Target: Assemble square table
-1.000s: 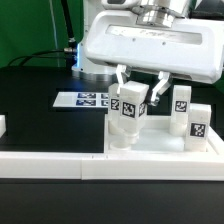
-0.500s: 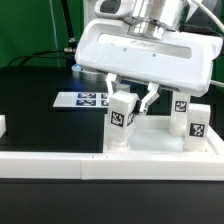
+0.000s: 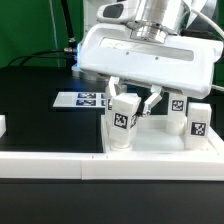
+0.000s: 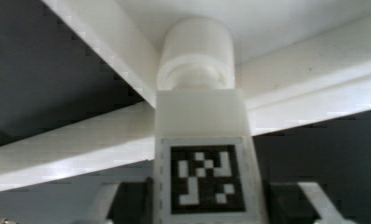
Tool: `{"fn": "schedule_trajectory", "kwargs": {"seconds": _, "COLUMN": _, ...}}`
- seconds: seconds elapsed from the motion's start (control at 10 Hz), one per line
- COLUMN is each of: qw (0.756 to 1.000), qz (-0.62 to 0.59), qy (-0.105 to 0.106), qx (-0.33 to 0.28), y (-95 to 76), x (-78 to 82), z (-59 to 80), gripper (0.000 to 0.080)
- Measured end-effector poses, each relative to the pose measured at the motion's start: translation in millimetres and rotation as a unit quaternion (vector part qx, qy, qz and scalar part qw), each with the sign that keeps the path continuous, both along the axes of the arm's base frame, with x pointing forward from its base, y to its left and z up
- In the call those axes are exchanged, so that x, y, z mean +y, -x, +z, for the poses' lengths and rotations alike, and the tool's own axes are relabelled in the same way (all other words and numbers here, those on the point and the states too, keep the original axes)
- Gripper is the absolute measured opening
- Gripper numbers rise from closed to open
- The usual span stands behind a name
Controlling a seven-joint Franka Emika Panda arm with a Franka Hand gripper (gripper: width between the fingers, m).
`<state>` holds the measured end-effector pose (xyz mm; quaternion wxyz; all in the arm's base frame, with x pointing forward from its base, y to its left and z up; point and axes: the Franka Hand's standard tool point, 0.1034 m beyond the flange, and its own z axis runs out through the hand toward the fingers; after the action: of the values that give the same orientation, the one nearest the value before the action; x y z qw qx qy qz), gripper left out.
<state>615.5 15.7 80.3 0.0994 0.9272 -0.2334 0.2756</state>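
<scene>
My gripper [image 3: 130, 104] is shut on a white block leg [image 3: 123, 116] with a black-white tag. It holds the leg roughly upright over the corner of the white square tabletop [image 3: 160, 146] nearest the exterior view's left. The leg's lower end reaches down to that corner; whether it sits in the socket is hidden. In the wrist view the tagged leg [image 4: 203, 140] fills the middle between my two fingers [image 4: 136, 206], with the tabletop rim [image 4: 57, 160] behind it. Two more tagged legs [image 3: 178, 112] [image 3: 198, 122] stand at the tabletop's far right.
The marker board [image 3: 82, 99] lies on the black table behind and left of the tabletop. A long low white wall strip [image 3: 50, 160] runs along the front. A small white part [image 3: 2, 125] shows at the exterior view's left edge.
The hand has tilted and moved a little toward the exterior view's left and down. The held leg moved with it, lower onto the tabletop's corner. The jaws stay shut on it.
</scene>
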Motion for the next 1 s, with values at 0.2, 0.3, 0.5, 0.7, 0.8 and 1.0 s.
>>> {"fn": "schedule_trajectory", "kwargs": {"seconds": 0.2, "qw": 1.0, "qz": 0.003, "qy": 0.002, "qx": 0.002, "y": -0.5, "x": 0.0, "z": 0.1, "gripper": 0.0375}}
{"fn": "schedule_trajectory", "kwargs": {"seconds": 0.3, "qw": 1.0, "qz": 0.003, "qy": 0.002, "qx": 0.002, "y": -0.5, "x": 0.0, "z": 0.1, "gripper": 0.0375}}
{"fn": "schedule_trajectory", "kwargs": {"seconds": 0.5, "qw": 1.0, "qz": 0.004, "qy": 0.002, "qx": 0.002, "y": -0.5, "x": 0.1, "z": 0.1, "gripper": 0.062}}
{"fn": "schedule_trajectory", "kwargs": {"seconds": 0.7, "qw": 1.0, "qz": 0.004, "qy": 0.002, "qx": 0.002, "y": -0.5, "x": 0.1, "z": 0.1, "gripper": 0.0644}}
{"fn": "schedule_trajectory", "kwargs": {"seconds": 0.8, "qw": 1.0, "qz": 0.004, "qy": 0.002, "qx": 0.002, "y": -0.5, "x": 0.1, "z": 0.1, "gripper": 0.0649}}
{"fn": "schedule_trajectory", "kwargs": {"seconds": 1.0, "qw": 1.0, "qz": 0.004, "qy": 0.002, "qx": 0.002, "y": -0.5, "x": 0.1, "z": 0.1, "gripper": 0.0649}}
